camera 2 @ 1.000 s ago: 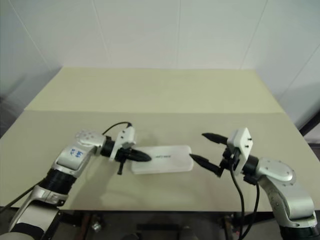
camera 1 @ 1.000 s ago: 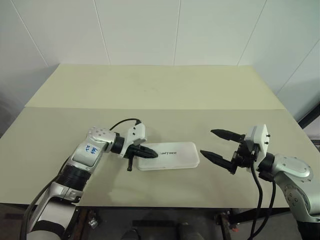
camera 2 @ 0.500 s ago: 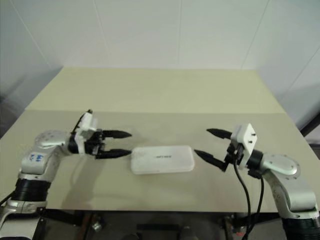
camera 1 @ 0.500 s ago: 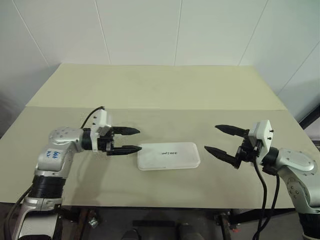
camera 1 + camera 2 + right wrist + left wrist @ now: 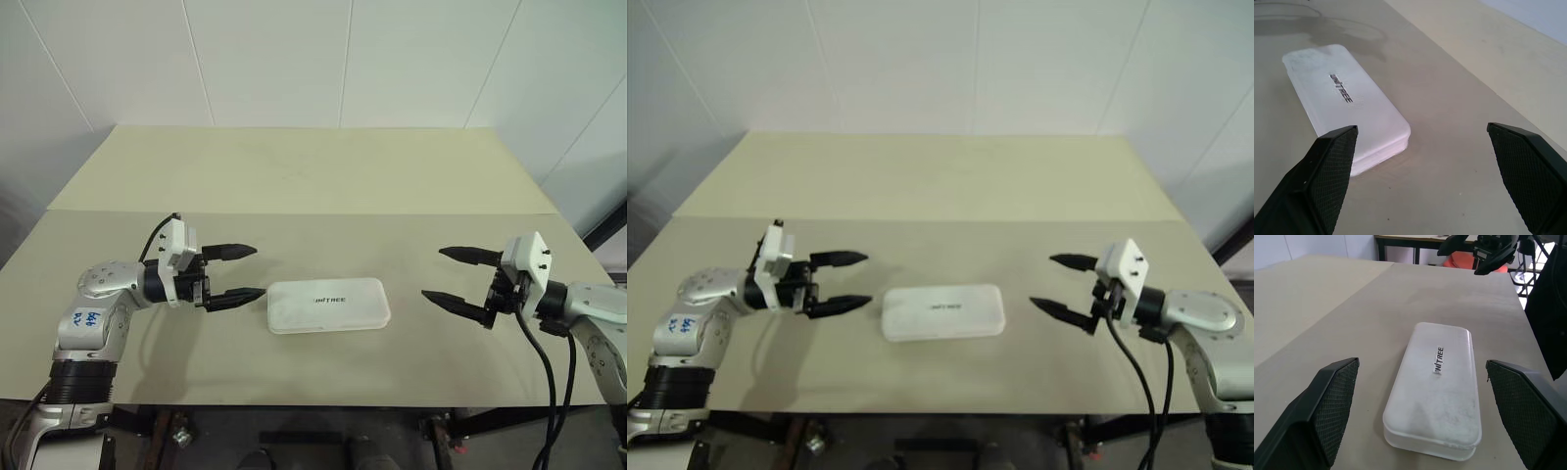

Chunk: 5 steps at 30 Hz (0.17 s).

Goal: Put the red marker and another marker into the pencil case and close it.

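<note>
While both arms reach inward, left fingers (image 5: 235, 271) wide, right fingers (image 5: 460, 279) wide, pencil case (image 5: 328, 305) shut between

So the white hard-shell plastic pencil case (image 5: 329, 305) is lying flat on the beige counter (image 5: 313, 186), near the front edge and roughly in the middle. It's a long rectangle with rounded corners, long side running left to right. The lid is shut, flush all the way round, with a thin seam along the side. The small dark "UNITREE" lettering sits in the middle of the lid, running along the case's length. The top looks slightly frosted and scuffed. Nothing is touching it, and bare counter shows on every side.
</note>
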Motion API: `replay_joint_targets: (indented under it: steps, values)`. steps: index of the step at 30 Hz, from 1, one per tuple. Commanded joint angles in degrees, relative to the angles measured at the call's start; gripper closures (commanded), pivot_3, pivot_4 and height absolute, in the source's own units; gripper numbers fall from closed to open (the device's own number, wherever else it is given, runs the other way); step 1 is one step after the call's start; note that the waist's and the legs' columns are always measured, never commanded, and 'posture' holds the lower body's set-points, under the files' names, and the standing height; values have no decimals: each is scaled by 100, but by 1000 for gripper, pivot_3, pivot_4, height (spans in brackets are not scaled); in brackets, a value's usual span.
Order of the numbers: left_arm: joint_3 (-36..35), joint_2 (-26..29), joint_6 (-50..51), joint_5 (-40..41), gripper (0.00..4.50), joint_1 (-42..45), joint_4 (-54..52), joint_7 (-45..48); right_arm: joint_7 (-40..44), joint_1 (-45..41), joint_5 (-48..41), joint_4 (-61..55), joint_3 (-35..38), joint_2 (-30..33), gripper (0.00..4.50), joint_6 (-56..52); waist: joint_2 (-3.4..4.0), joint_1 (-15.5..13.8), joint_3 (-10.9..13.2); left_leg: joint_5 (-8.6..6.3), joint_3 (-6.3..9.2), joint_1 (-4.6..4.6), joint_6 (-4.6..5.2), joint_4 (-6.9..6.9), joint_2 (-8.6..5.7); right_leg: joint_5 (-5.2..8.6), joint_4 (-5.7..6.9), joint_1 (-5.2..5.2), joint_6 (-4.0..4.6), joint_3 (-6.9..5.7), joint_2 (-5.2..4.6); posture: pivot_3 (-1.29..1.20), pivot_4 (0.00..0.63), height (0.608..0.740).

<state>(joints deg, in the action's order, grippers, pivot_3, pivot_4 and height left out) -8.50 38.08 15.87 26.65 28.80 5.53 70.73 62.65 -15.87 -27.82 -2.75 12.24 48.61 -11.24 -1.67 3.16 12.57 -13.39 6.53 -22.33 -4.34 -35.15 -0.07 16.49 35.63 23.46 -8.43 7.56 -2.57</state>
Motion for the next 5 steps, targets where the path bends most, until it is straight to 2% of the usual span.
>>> replay_joint_targets:
  steps: [1,5]
  values:
    - [-9,68,-182,-59,62,189,81,-66,26,-138,74,158,201,40,0,248,0,2,0,0,0,0,0,0,0,0,0,0,0,0,0,0,150,740]
    - [78,78,-116,-20,62,177,-54,-79,-42,-151,174,228,111,-84,0,380,0,4,0,0,0,0,0,1,1,0,1,0,0,0,1,0,150,740]
